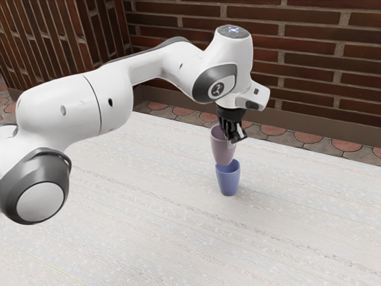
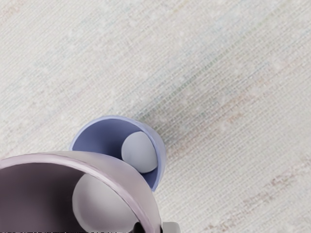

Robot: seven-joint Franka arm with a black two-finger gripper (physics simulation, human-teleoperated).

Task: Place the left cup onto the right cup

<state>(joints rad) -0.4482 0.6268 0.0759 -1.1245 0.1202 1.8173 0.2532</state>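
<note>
Mid-task, late in the carry. Gripping a tapered mauve cup of smooth plastic (image 1: 221, 148) with the black two-finger gripper (image 1: 233, 132): pincer clamped on the cup's rim wall, one finger inside and one outside as far as can be judged. Lifted clear of the pale, fine-grained table (image 1: 149, 208), upright, mouth up. Hanging over a shorter blue cup of matching plastic (image 1: 228, 177), standing on the table, mouth up.

Seen from the exterior view: base of the mauve cup about level with the blue cup's rim. Touching or just dipping in; cannot tell which.

Done, by judgement: grasp, lift, carry across. Left to do: centring, lowering until seated on the blue cup, parting the fingers, withdrawing upward. Not yet released.

Seen from the wrist view: looking down into both mouths. Mauve cup (image 2: 127, 180) large and close under the hand, blue cup (image 2: 99, 136) just beyond it, much of its opening uncovered, pale round floor showing. Reads as a sideways offset between the two cups, perhaps partly camera angle. Less evident from the exterior view, where the mauve cup sits slightly left of the blue one. Conversely, height of one cup over the other legible from the side, hard to read from above.
</note>
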